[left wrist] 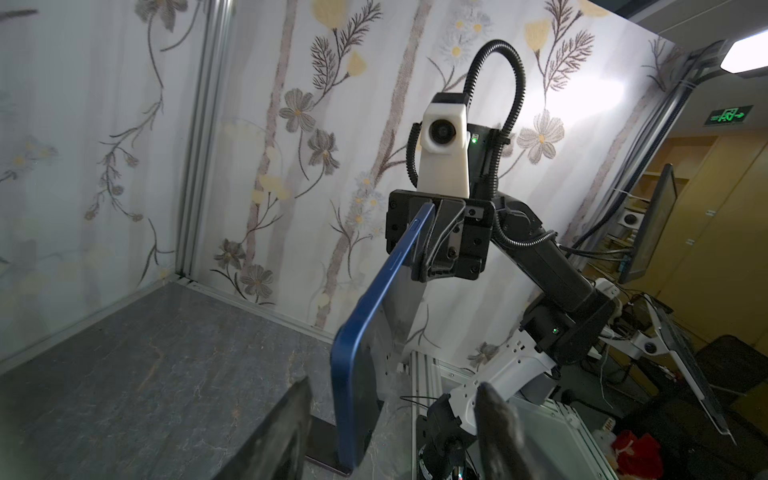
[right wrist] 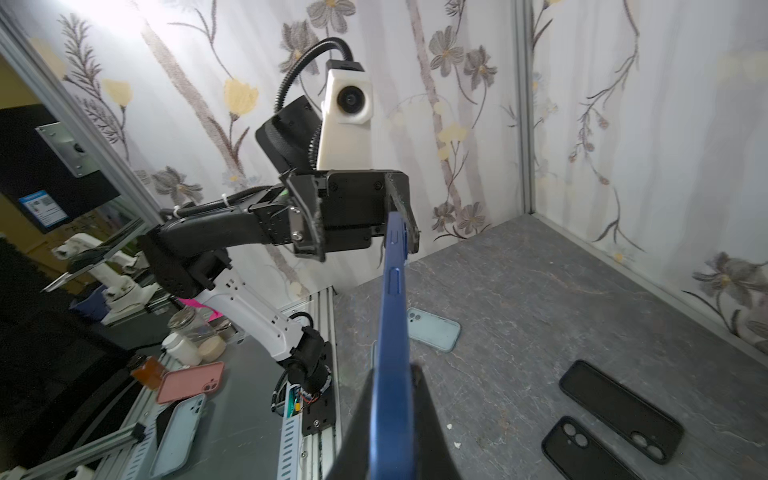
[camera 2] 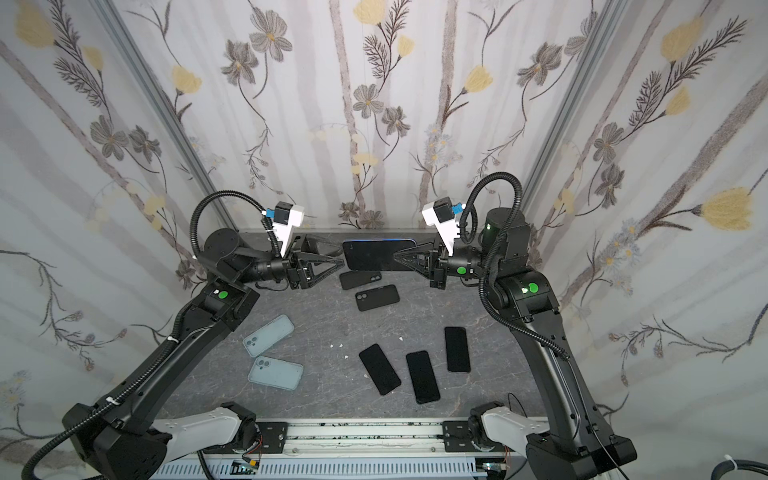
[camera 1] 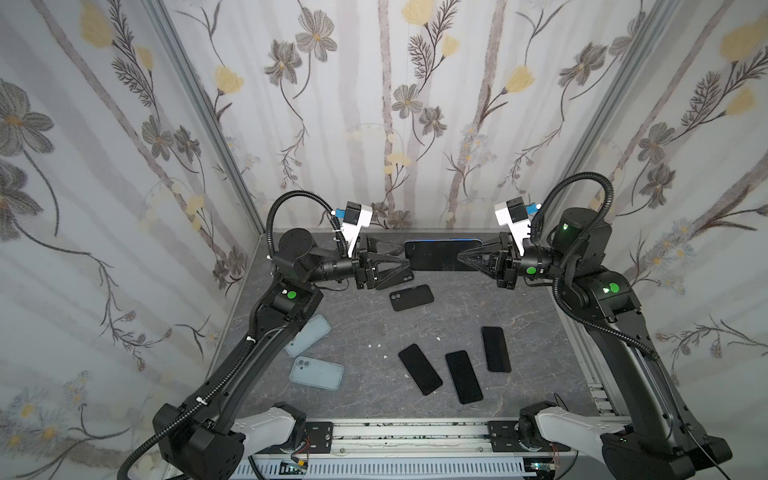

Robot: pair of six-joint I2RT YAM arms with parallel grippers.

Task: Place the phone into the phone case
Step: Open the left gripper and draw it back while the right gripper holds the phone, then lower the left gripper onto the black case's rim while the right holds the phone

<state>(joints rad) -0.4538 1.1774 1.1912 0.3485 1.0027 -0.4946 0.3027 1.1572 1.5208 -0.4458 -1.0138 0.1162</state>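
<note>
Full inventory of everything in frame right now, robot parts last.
table: 1, grey marbled.
blue phone: 1, blue rim, held in the air at the far side.
black phones: 3, black, flat, near side right of centre.
black cases: 2, black, flat, just beyond centre.
pale blue cases: 2, pale blue, left side.
pink case: 1, pink, off the table, right wrist view.
white crumbs: few, mid-table.
left hand: 1, black, open around the phone's one end.
right hand: 1, black, shut on its other end.
</note>
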